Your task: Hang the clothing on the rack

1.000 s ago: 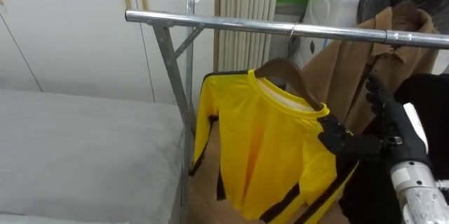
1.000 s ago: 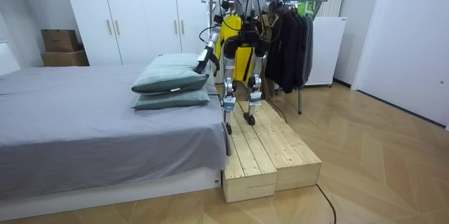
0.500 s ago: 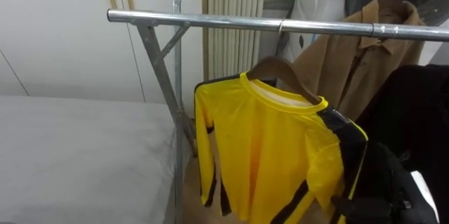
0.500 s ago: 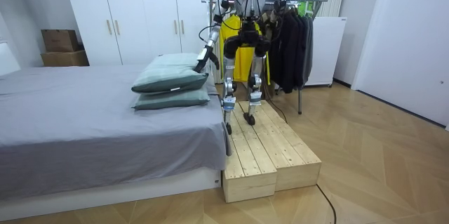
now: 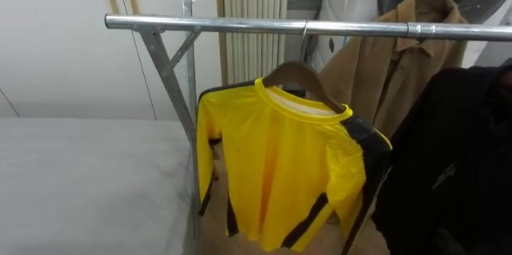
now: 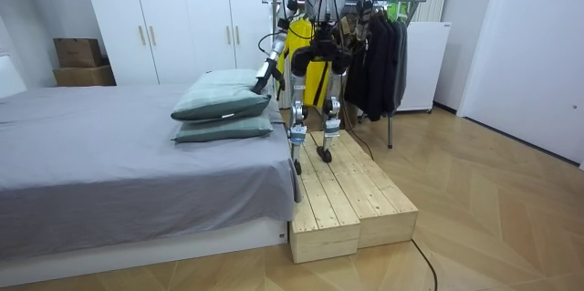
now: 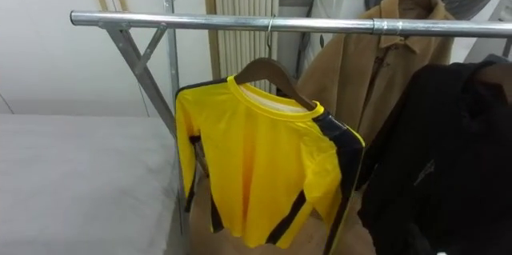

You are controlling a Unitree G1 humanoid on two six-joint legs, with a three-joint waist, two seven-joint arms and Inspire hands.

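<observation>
Yellow with black stripes, the shirt [image 5: 280, 175] hangs on a wooden hanger [image 5: 300, 75] hooked over the metal rail [image 5: 208, 23], with a brown coat [image 5: 384, 71] and a black garment [image 5: 456, 167] close on its right. In the room view the robot stands on a wooden platform [image 6: 351, 200] facing the rack. Its left hand [image 6: 264, 78] is low at its side beside the pillows [image 6: 224, 104], well apart from the shirt, and that hand is open.

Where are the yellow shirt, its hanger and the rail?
Yellow shirt [image 5: 276, 171]: left eye view, on the chest.
Hanger [image 5: 294, 68]: left eye view, top of its wooden arch.
Rail [image 5: 224, 23]: left eye view, bare stretch left of the hook.
</observation>
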